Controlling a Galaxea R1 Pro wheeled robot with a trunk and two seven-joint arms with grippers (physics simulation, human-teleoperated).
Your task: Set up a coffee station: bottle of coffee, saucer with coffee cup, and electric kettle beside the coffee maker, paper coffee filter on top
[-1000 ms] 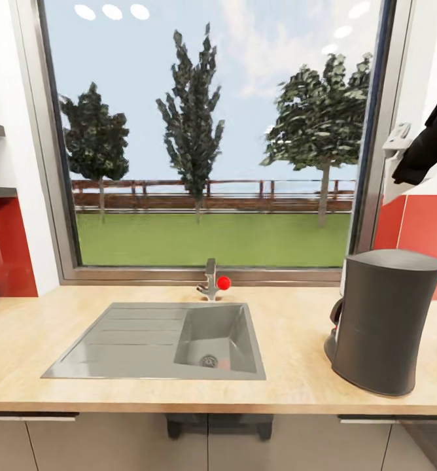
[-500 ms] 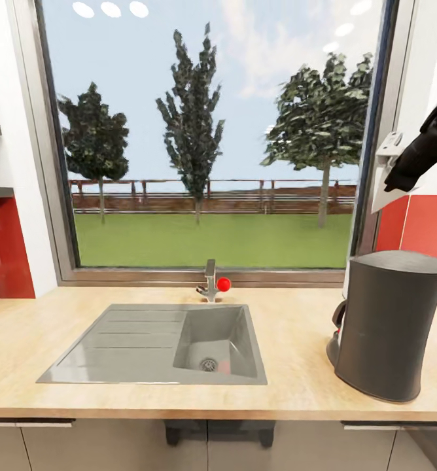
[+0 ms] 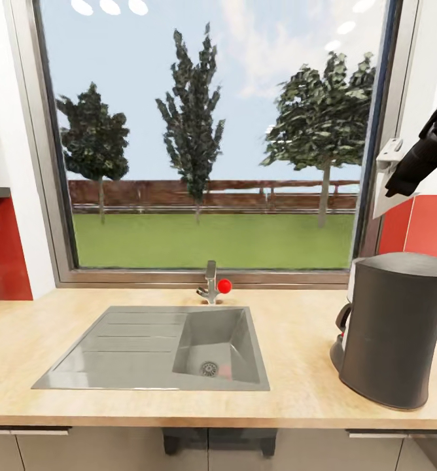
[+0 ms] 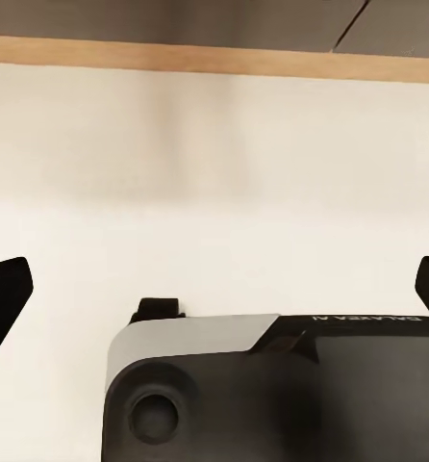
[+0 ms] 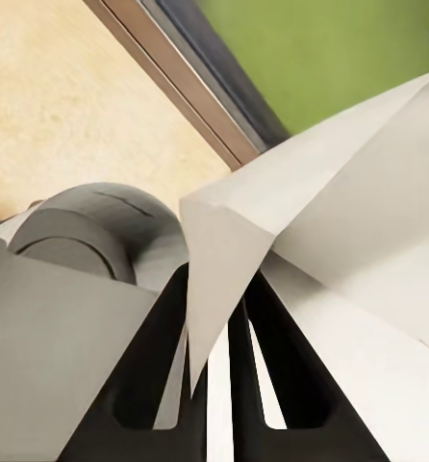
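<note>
1. One coffee maker (image 3: 396,330) stands on the kitchen countertop (image 3: 297,340), right of the one sink (image 3: 159,350).
2. The right gripper (image 5: 219,385) pinches one paper coffee filter (image 5: 340,241) above the coffee maker.
3. The left gripper (image 4: 214,289) is spread wide, holding nothing.

The tall dark grey matte coffee maker (image 3: 396,330) is running off the head view's right edge. The black right gripper (image 3: 402,183) is covering part of the pale folded paper filter (image 3: 390,176).
</note>
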